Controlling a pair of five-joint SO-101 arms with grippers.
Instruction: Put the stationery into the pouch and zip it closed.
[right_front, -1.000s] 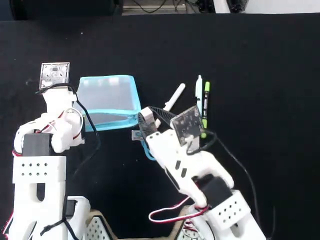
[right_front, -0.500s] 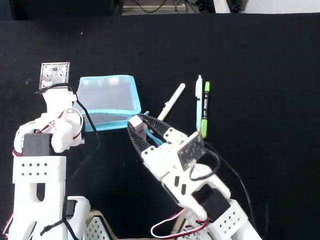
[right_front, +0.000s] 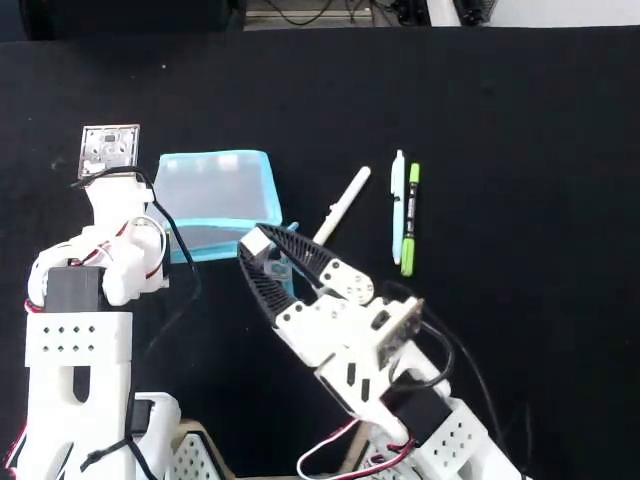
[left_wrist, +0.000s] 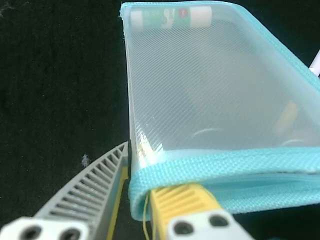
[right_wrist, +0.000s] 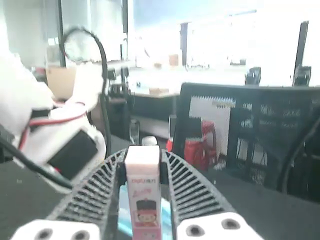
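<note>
One pouch (right_front: 215, 195), three loose: white pen (right_front: 343, 203), blue pen (right_front: 398, 205), green pen (right_front: 409, 222)
We had the left gripper (left_wrist: 137, 195) clamped on the pouch edge and the right gripper (right_wrist: 143, 156) pinching one pink-and-white block (right_wrist: 143, 200), mid-frame.

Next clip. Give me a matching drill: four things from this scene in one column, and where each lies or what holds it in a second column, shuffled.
Things:
1. pouch
2. pink and white block
3. green marker
4. white pen

Places:
A. on the table, beside the pale blue pen
B. clamped in the right tool
C. edge gripped by the left tool
D. lying slanted between the pouch and the other two pens

Pairs: 1-C, 2-B, 3-A, 4-D
</note>
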